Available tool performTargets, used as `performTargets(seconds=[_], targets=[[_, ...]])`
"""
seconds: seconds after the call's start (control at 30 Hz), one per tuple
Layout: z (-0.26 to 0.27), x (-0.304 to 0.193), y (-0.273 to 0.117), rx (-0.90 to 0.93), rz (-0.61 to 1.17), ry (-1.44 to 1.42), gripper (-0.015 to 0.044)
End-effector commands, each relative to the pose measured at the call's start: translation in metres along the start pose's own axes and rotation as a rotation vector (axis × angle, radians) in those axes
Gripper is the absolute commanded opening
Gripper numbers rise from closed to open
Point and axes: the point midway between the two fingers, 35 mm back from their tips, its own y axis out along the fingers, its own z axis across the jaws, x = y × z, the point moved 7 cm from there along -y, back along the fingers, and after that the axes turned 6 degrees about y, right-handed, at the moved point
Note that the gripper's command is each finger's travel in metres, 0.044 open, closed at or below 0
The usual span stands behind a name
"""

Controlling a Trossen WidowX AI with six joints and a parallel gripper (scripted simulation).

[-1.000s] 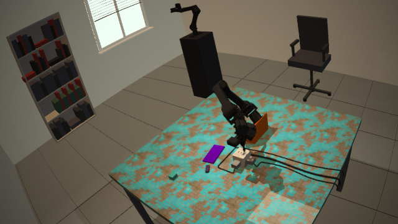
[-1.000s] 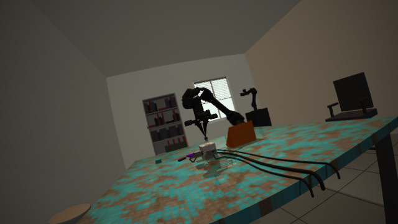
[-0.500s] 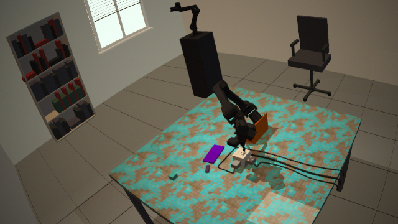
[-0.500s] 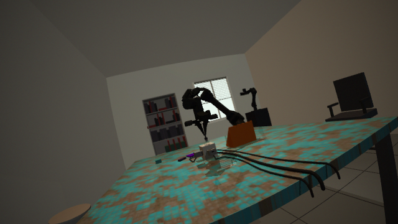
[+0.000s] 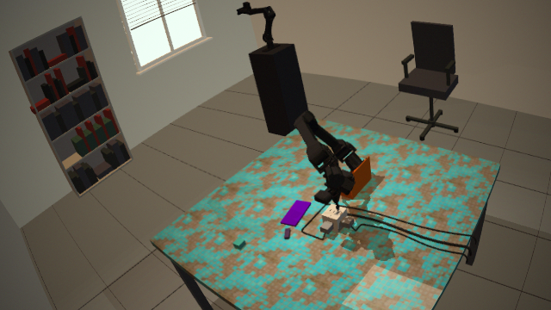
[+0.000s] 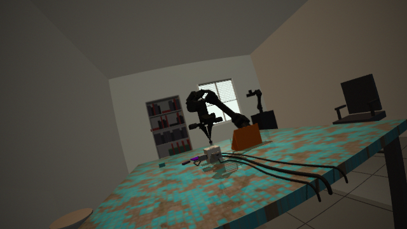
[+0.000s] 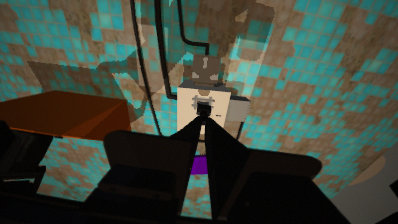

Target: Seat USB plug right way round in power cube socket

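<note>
The white power cube point(image 5: 330, 212) point(image 6: 208, 151) point(image 7: 186, 111) stands on the table, with adapters plugged into its sides. The small black USB plug point(image 5: 337, 207) point(image 7: 203, 108) is at the socket on its top face. My gripper point(image 5: 337, 205) point(image 6: 210, 140) point(image 7: 203, 120) points down over the cube and is shut on the USB plug. The fingertips are just above the top face. How deep the plug sits, and which way round it is, cannot be told, because the fingers and the plug's own body hide the socket opening.
An orange block point(image 5: 362, 177) point(image 6: 247, 137) point(image 7: 65, 114) stands beside the arm. Black cables point(image 5: 409, 232) point(image 6: 286, 172) run from the cube over the table edge. A purple slab point(image 5: 296, 213) point(image 7: 199, 165), a small dark purple piece point(image 5: 287, 233) and a teal block point(image 5: 239, 244) point(image 6: 162, 165) lie on the table.
</note>
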Motion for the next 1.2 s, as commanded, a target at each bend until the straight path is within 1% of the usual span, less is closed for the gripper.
performTargets(seconds=[0.0,1.17], targets=[[0.0001,-0.0003,0.0010,-0.003,0.003,-0.007,0.0000],[0.0002,-0.0019,0.0052,-0.004,0.011,-0.037,0.0000]])
